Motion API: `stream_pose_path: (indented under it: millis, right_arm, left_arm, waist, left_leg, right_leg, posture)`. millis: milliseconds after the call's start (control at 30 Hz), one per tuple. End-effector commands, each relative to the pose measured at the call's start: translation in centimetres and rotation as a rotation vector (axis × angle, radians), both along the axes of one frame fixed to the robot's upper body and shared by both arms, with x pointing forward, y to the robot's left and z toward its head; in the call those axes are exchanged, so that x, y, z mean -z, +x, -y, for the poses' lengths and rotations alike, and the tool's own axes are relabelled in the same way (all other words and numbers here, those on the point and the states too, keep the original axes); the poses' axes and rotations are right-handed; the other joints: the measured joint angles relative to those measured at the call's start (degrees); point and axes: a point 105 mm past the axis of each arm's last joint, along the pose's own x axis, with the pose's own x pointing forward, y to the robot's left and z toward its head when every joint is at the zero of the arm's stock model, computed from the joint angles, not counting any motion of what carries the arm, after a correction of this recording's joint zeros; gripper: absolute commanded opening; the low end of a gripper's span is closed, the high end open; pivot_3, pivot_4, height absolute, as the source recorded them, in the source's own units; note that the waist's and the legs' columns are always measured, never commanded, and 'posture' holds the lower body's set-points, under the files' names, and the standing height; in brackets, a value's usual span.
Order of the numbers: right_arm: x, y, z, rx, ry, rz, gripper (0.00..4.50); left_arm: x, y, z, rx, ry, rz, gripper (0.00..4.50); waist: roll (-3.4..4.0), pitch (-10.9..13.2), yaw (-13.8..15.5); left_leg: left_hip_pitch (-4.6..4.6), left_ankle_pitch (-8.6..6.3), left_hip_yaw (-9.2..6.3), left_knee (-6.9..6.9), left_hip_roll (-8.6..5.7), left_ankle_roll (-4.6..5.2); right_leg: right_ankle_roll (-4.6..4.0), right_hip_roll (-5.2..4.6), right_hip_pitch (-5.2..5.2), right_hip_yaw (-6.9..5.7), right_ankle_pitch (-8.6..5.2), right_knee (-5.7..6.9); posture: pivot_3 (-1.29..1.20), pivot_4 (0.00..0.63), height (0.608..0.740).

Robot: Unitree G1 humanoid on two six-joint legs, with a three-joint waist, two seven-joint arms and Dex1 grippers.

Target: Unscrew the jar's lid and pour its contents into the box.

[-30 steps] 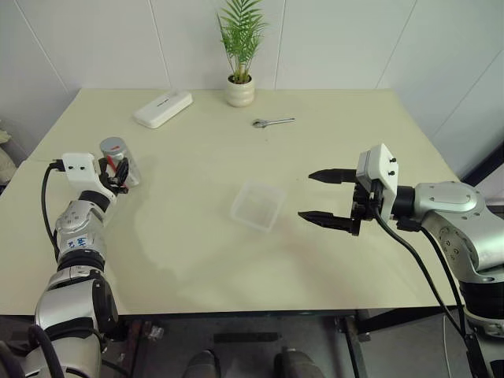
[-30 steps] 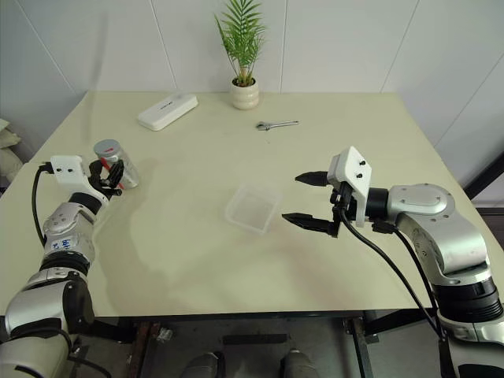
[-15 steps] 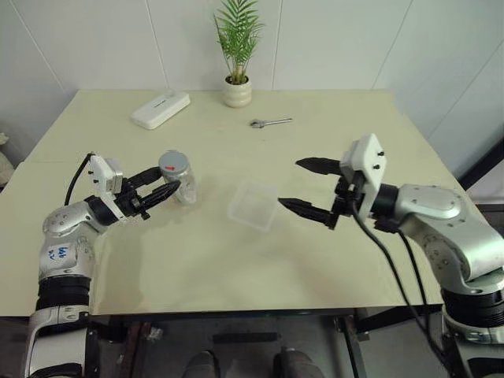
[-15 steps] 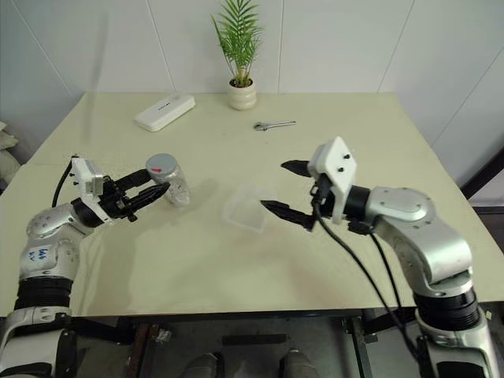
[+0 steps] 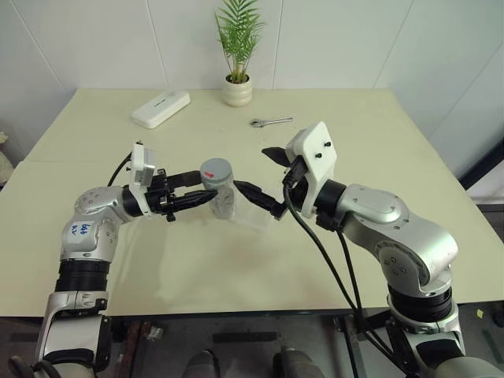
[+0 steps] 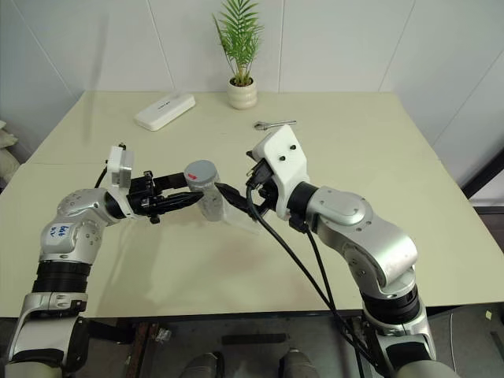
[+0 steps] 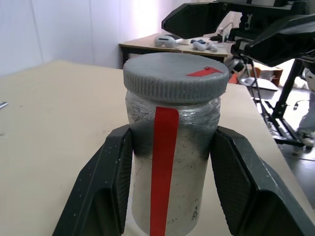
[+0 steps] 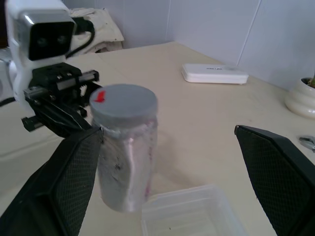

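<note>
Left gripper (image 5: 206,194) has carried the jar (image 5: 220,191) from the left-middle of the frame to centre, now held upright off the table, just left of the box (image 5: 253,214), and has swung from pointing up-frame to pointing right. Right gripper (image 5: 266,177) has moved from right-middle in to centre, jaws wide, 1 finger (image 5: 261,196) now just beside the jar.

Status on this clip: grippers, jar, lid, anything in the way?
Left gripper shut on jar, upright above table. Right gripper open beside it. Lid on. Box right below, nothing in the way.
</note>
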Motion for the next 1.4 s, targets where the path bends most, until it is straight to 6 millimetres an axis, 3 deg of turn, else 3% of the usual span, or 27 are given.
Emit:
stream_pose_path:
  millis: [33, 400, 533, 1233, 1333, 1400]
  right_arm:
    - [-1.0, -0.7, -0.6, 0.014, 0.023, 0.058, 4.5]
    - [-0.7, 0.4, -2.0, 0.117, 0.062, 0.058, 4.5]
    - [-0.5, 0.4, -2.2, 0.119, 0.063, 0.052, 4.5]
    - [0.5, 0.0, -3.3, 0.081, 0.099, -0.01, 4.5]
    - [0.9, 0.0, -3.5, 0.063, 0.091, -0.033, 3.89]
    - [1.0, 0.1, -3.5, 0.062, 0.09, -0.038, 3.22]
  left_arm:
    - [-0.8, -0.1, 0.6, 0.043, 0.007, 0.039, 2.0]
    - [-0.7, 0.5, 2.1, 0.077, 0.027, 0.023, 2.0]
    - [-0.8, 0.6, 2.2, 0.082, 0.033, 0.041, 2.0]
    - [-0.9, 0.6, 3.0, 0.112, 0.03, 0.066, 2.0]
    - [-1.0, 0.5, 3.0, 0.115, 0.034, 0.073, 2.0]
    - [-1.1, 0.4, 3.1, 0.119, 0.034, 0.08, 2.0]
  waist:
    - [0.0, 0.0, 0.0]
    - [0.0, 0.0, 0.1]
    - [0.0, 0.0, 0.1]
    - [0.0, 0.0, 0.1]
    - [0.0, 0.0, 0.1]
    - [0.0, 0.0, 0.1]
  left_leg:
    - [0.0, 0.0, 0.0, 0.0, 0.0, 0.0]
    - [-0.13, 0.0, -0.01, 0.0, 0.0, 0.0]
    - [-0.64, 0.07, -0.01, 0.05, -0.01, -0.05]
    - [-0.64, 0.09, 0.01, 0.01, -0.01, -0.06]
    - [-0.64, 0.09, 0.01, 0.02, -0.01, -0.06]
    - [-0.64, 0.09, 0.0, 0.02, 0.0, -0.06]
  right_leg:
    - [0.0, 0.0, -0.01, 0.0, 0.0, 0.01]
    - [-0.01, 0.01, -0.15, 0.0, -0.01, 0.02]
    - [-0.01, 0.0, -0.73, 0.02, 0.0, 0.25]
    - [-0.02, 0.01, -0.76, 0.02, -0.01, 0.25]
    - [-0.03, 0.02, -0.76, 0.02, -0.01, 0.26]
    - [-0.03, 0.02, -0.76, 0.02, -0.01, 0.26]
  posture:
    - [0.0, 0.15, 0.74]
    - [0.0, 0.15, 0.74]
    - [0.0, 0.15, 0.74]
    - [0.0, 0.15, 0.74]
    - [0.0, 0.15, 0.74]
    - [0.0, 0.15, 0.74]
